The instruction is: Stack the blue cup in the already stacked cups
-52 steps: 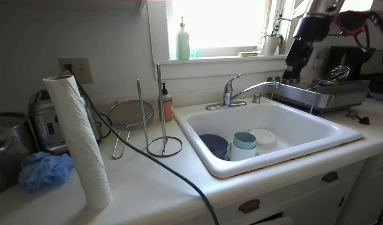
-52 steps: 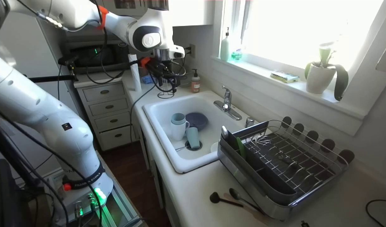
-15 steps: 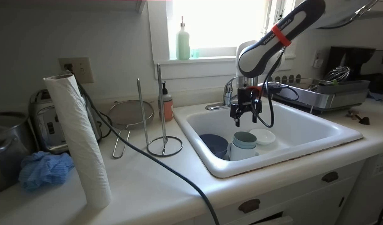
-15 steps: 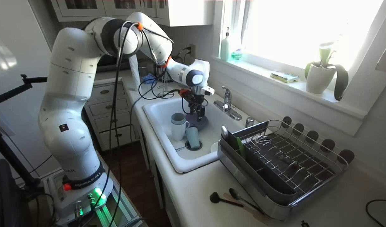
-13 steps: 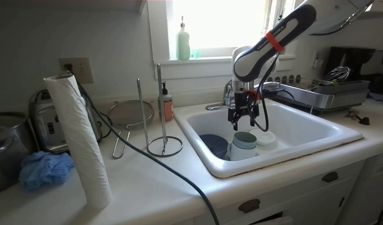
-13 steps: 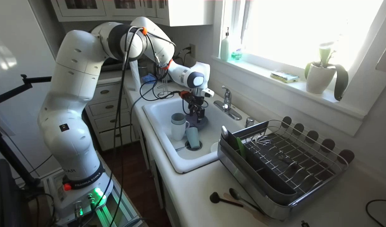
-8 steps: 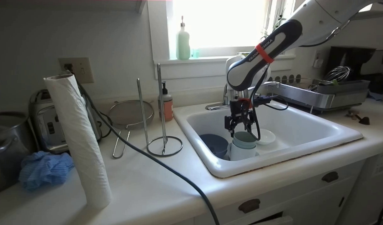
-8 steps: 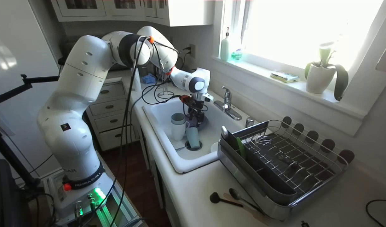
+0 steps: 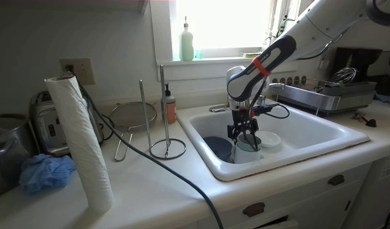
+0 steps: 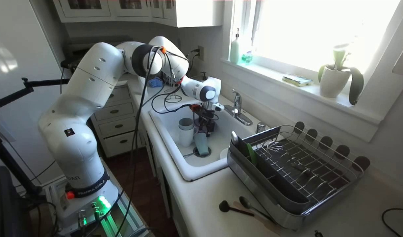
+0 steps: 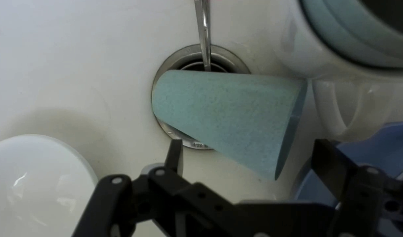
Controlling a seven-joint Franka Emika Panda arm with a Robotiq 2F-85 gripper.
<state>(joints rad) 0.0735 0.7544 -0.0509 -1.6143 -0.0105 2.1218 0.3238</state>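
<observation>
Wrist view: fingers [image 11: 328,166] spread near the blue cup [image 11: 227,115] lying across the drain [image 11: 175,59].

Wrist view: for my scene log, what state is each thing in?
Blue cup: on its side, partly covering the drain.
White mug: upright.
Stacked cups: upright, nested in the mug.
Metal utensil: lying with one end at the drain.
White dish: upright.
Blue bowl: upright, partly hidden.
End effector: open, holding nothing.

Dish rack [image 9: 312,98] on ctr [image 9: 144,194], pump btl [image 9: 186,46] on sill [image 9: 217,61]
</observation>
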